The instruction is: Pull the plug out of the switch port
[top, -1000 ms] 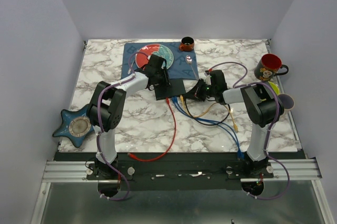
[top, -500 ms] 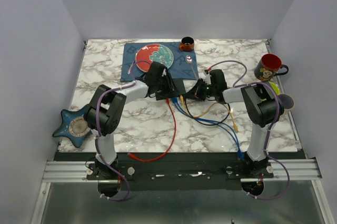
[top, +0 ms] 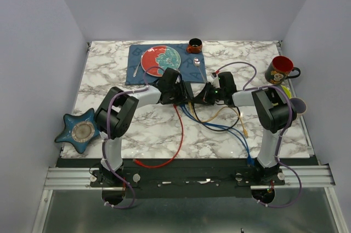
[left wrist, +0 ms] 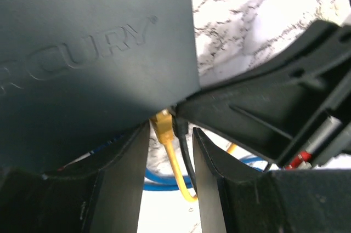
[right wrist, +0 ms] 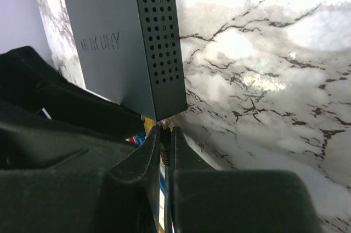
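Observation:
The switch [left wrist: 93, 41] is a flat dark grey box, mostly hidden under my left gripper [top: 184, 95] in the top view. A yellow plug [left wrist: 160, 123] and a black plug [left wrist: 180, 128] sit in its socket edge. My left gripper [left wrist: 170, 134] is open, its fingers [left wrist: 126, 178] either side of both cables, touching neither. My right gripper [right wrist: 163, 134] is shut on the black plug [right wrist: 164, 153] right at the switch's corner [right wrist: 126, 41]. In the top view the right gripper [top: 199, 98] meets the switch from the right.
Red [top: 178, 134], blue [top: 222, 126] and yellow [top: 219, 113] cables trail toward the near edge. A blue placemat [top: 134, 57] with a plate [top: 160, 59] and small cup [top: 194, 45] lies behind. A red mug [top: 281, 69] stands far right, a star dish [top: 81, 130] near left.
My left gripper has moved right and nearer, from the placemat's edge to over the switch's socket edge. The right arm has not moved.

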You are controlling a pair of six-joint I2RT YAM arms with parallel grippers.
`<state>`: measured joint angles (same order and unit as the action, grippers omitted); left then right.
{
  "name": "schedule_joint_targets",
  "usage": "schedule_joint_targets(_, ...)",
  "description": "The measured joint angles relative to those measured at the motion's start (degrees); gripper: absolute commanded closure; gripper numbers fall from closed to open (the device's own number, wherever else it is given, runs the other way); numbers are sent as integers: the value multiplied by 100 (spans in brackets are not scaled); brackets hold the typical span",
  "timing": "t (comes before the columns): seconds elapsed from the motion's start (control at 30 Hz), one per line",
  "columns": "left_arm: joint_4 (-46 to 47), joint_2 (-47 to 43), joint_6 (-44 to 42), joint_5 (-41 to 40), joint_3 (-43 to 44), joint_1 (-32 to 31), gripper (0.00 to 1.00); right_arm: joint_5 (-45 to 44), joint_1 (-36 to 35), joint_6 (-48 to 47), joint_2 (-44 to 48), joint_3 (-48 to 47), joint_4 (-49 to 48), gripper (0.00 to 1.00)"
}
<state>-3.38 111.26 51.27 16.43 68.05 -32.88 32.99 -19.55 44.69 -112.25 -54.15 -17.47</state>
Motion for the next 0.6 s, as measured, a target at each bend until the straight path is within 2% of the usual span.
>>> schedule_joint_targets(0.4, -146, 127, 116, -125, 157, 28, 50, 2, 7, -260, 409, 402, 387, 99)
schedule_joint_targets(0.6, -140, 39, 131, -166, 92, 44, 51, -903, 4, -490, 1386, 549, 1121, 99)
